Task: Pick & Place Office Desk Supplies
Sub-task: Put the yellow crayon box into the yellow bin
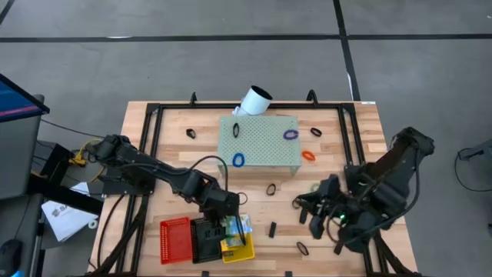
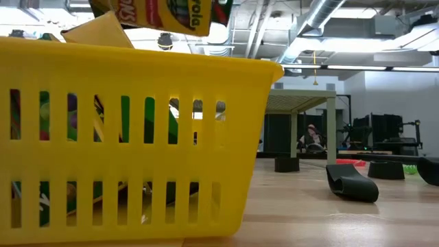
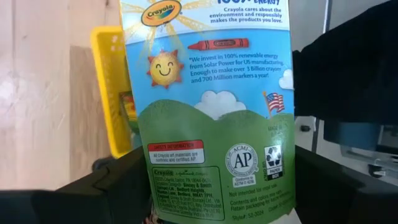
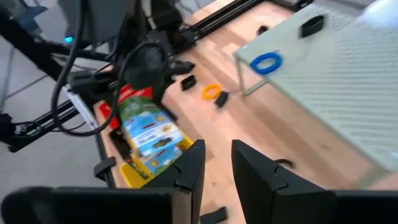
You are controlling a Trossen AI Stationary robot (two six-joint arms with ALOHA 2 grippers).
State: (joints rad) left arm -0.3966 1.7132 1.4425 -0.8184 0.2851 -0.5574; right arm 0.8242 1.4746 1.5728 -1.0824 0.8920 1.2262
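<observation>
My left gripper [image 1: 233, 223] is shut on a crayon box [image 3: 211, 106], green and blue with a printed back, just above the yellow basket [image 1: 240, 249]. In the low view the box [image 2: 158, 14] hangs over the basket's rim [image 2: 137, 65], and more boxes show through the slots. My right gripper [image 4: 217, 165] hovers over bare wood at the table's right, its fingers a narrow gap apart and empty. A blue loop [image 1: 238, 159] and a black clip [image 1: 236, 129] lie on the pale green block [image 1: 261, 142]. A purple loop [image 1: 290, 135] lies at the block's right edge and an orange loop [image 1: 308, 155] on the wood beside it. My left gripper pinches the crayon box between its two fingers [image 3: 118, 183], one on each narrow side [image 3: 152, 186], near one end of the box. The fingers come from above, pointing down. The box is lifted clear and hangs slightly tilted over the yellow basket.
A red basket [image 1: 175, 240] and a black basket [image 1: 206, 240] stand left of the yellow one at the near edge. A white tube [image 1: 254, 99] lies behind the block. Black clips [image 1: 271, 189] [image 1: 272, 228] [image 1: 301, 248] [image 1: 191, 134] are scattered on the wood.
</observation>
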